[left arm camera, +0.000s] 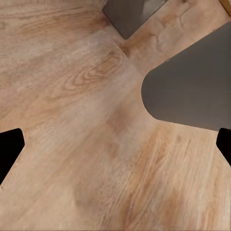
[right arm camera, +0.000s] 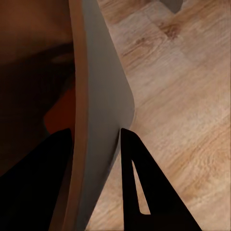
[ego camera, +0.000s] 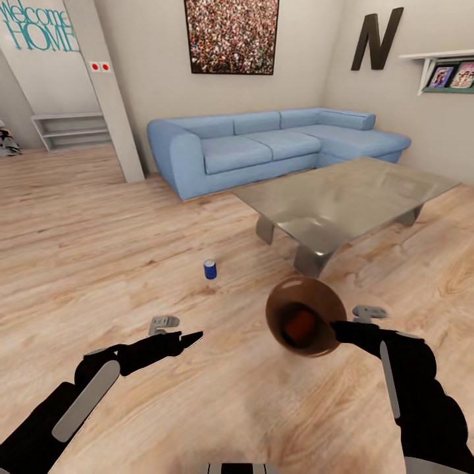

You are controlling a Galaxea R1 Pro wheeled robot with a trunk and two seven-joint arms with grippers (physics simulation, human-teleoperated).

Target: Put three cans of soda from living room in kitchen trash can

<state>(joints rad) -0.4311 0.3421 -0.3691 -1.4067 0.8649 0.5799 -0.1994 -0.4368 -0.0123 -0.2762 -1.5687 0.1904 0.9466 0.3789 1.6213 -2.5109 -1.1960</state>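
A dark blue can of soda (ego camera: pixel 210 269) with a white band stands upright on the wood floor, ahead of my left gripper (ego camera: pixel 187 340). That gripper hangs open over bare floor (left arm camera: pixel 115 144), holding nothing. My right gripper (ego camera: pixel 337 329) is shut on the rim of the tash can (ego camera: pixel 305 316), one finger inside the wall (right arm camera: pixel 98 115) and one outside it. The bin is lifted and tipped, its brown-copper mouth turned toward my head camera. An orange can of soda (ego camera: pixel 301 326) lies inside it, visible as an orange patch (right arm camera: pixel 60 115) in the right wrist view.
A low grey table (ego camera: pixel 342 197) stands ahead on the right, close behind the bin. A blue corner sofa (ego camera: pixel 263 148) runs along the back wall. A white pillar (ego camera: pixel 108 92) and low shelves (ego camera: pixel 69 128) are at the back left. Open wood floor spreads left and centre.
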